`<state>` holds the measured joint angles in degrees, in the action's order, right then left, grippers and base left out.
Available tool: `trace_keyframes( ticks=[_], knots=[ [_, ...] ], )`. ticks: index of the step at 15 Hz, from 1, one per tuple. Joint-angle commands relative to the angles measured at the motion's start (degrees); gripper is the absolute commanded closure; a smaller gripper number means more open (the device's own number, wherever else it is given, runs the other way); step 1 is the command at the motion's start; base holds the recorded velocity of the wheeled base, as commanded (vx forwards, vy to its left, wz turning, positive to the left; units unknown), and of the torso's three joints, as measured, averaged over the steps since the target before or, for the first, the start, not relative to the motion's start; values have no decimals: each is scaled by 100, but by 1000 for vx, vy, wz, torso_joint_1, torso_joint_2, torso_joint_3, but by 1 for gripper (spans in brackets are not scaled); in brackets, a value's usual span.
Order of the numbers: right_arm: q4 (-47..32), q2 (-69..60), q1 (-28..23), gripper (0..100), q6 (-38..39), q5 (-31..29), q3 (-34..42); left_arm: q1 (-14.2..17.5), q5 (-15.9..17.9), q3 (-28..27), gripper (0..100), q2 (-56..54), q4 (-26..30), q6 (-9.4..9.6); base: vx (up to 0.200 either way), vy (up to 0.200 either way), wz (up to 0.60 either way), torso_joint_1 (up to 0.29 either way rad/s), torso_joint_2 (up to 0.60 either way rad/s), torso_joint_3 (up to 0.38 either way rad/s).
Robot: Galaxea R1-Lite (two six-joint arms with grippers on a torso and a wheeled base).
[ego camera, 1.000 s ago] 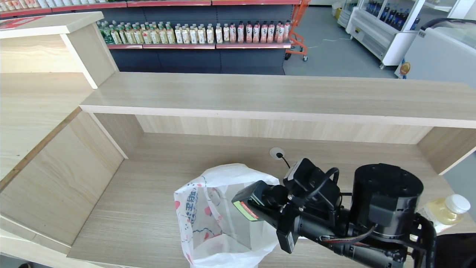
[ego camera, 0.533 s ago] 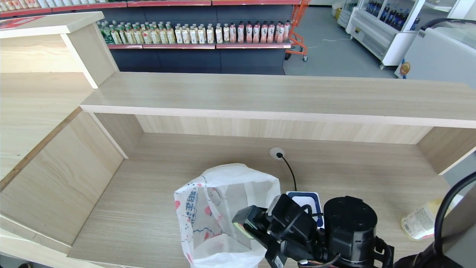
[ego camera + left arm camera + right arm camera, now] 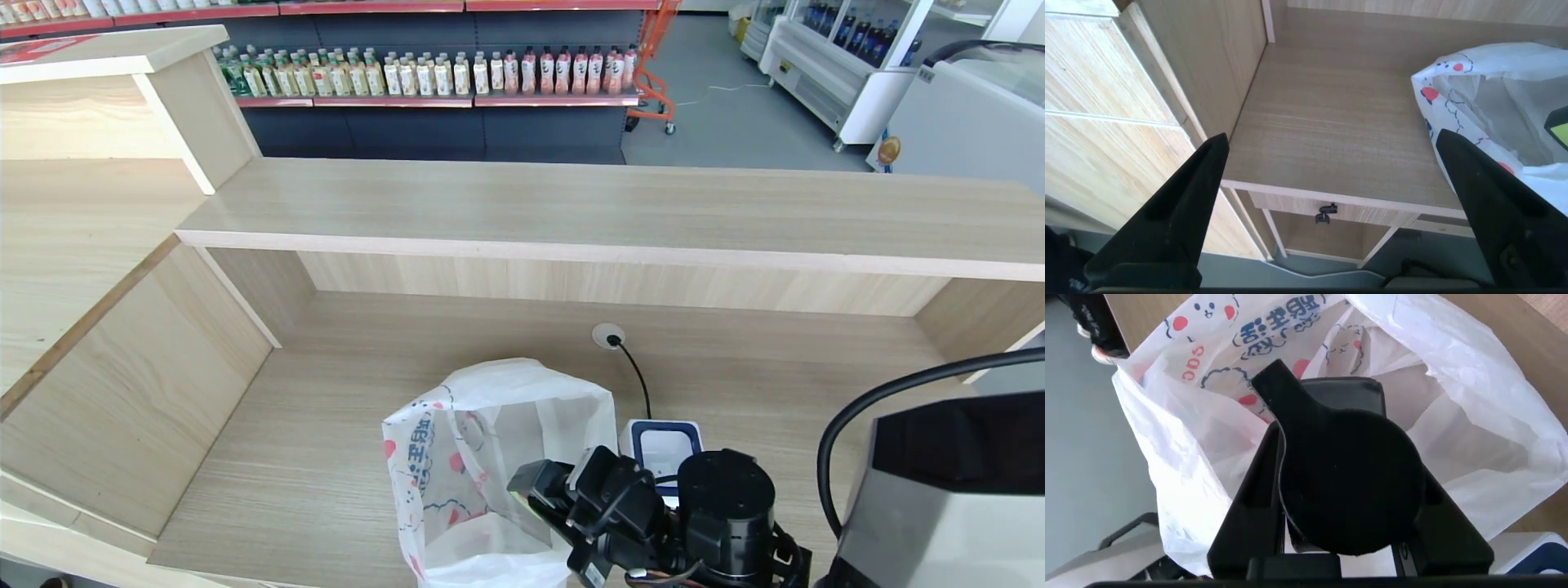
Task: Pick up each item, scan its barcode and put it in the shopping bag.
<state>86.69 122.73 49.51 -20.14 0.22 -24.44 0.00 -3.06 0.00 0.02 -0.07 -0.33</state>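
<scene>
Hovering at the mouth of the shopping bag (image 3: 457,457), the right tool (image 3: 584,500) grasps a black item (image 3: 532,487). The left tool (image 3: 1333,143) hangs released, fingers spread, over the worktop (image 3: 326,425).

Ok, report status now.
Left pincer open, empty. Right pincer shut on black box, at shopping bag mouth. Scanner beside the bag, not in the way.

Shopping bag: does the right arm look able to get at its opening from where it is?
Probably yes. The right gripper, holding a black item, hangs right at the open mouth of the shopping bag. Nothing stands between them, and the mouth gapes wide.
</scene>
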Motion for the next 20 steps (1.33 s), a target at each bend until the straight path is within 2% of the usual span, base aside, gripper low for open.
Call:
trace_keyframes(
  ticks=[1,2,18,19,20],
  knots=[
    [155,304,6,100,-8,22,10,0,-2,0,0,-2,-1,-2,0,0,0,0,0,0],
    [331,435,15,100,-8,22,36,0,-2,0,0,-2,-1,-2,0,0,0,0,0,0],
    [331,769,129,100,-131,22,-43,0,-2,0,0,-2,-1,-2,0,0,0,0,0,0],
    [331,761,129,0,-131,13,-43,0,-2,0,0,-2,-1,-2,0,0,0,0,0,0],
    [331,743,129,0,-122,13,-61,0,-2,0,0,-2,-1,-2,0,0,0,0,0,0]
  ],
)
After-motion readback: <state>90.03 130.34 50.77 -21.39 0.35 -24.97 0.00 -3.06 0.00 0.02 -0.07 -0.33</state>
